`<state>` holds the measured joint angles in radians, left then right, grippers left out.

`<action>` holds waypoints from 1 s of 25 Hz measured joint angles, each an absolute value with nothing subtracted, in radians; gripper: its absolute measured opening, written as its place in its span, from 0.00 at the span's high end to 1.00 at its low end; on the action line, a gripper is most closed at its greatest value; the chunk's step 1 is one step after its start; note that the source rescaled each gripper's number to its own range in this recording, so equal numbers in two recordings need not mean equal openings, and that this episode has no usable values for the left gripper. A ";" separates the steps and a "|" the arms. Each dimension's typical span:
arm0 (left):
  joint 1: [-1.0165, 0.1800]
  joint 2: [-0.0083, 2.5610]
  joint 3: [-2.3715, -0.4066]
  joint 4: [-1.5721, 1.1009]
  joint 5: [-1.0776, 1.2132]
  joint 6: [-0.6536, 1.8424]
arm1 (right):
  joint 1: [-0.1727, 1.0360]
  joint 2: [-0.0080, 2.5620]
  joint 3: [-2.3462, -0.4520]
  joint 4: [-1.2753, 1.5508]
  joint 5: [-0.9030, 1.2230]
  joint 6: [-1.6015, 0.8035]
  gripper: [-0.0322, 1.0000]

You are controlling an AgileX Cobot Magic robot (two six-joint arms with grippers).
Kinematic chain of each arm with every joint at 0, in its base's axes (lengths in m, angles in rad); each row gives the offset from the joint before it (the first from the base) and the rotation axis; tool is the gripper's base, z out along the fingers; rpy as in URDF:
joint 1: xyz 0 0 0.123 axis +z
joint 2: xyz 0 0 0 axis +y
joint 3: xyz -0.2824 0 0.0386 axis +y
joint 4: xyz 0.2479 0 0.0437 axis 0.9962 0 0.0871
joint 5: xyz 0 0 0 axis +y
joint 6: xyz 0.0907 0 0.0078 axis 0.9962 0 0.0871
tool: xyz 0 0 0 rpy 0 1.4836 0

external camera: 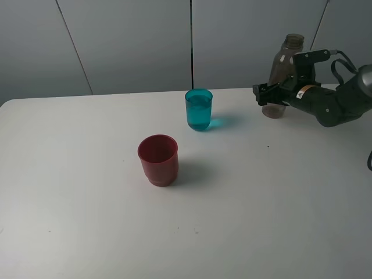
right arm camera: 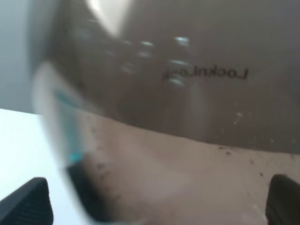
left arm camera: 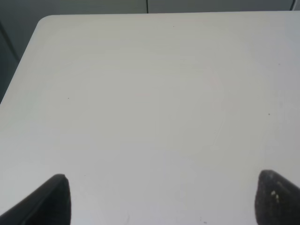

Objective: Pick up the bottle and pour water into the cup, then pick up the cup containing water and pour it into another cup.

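Dark mirrored lettering on the bottle (right arm camera: 187, 117), at the surface's (external camera: 261, 203) two o'clock, seems to read "LocknLock"; the arm's (external camera: 334, 104) small sticker (external camera: 301, 93) is illegible.

**Both Grippers Spread Wide**

Extended the dark right arm (external camera: 336, 104) leftward from the right edge of the high view, forearm close to level and wrist low. Carried the right gripper (external camera: 270, 96) at the arm's far end, jaws parted wide. Showed its black fingers (right arm camera: 28, 202) only as tips at opposite sides of the right wrist view. Held the left gripper (left arm camera: 161, 201) tilted downward, likewise parted, with dark fingers (left arm camera: 51, 199) far apart and nothing clamped between them.
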<state>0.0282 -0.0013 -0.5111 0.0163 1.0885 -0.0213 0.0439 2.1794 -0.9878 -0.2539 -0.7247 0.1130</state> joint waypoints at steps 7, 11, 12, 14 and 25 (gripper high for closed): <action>0.028 -0.001 -0.511 0.016 1.088 -0.021 | 0.044 2.024 -0.848 -0.258 -0.620 0.113 0.01; 0.028 -0.001 -0.511 0.016 1.088 -0.021 | 0.044 1.932 -0.749 -0.258 -0.549 0.113 0.01; 0.028 -0.001 -0.511 0.016 1.088 -0.021 | 0.044 1.907 -0.725 -0.258 -0.540 0.113 0.01; 0.028 -0.001 -0.511 0.016 1.088 -0.021 | 0.044 1.856 -0.685 -0.258 -0.524 0.113 0.01; 0.028 -0.001 -0.511 0.016 1.088 -0.021 | 0.116 1.659 -0.533 -0.423 -0.461 0.195 0.01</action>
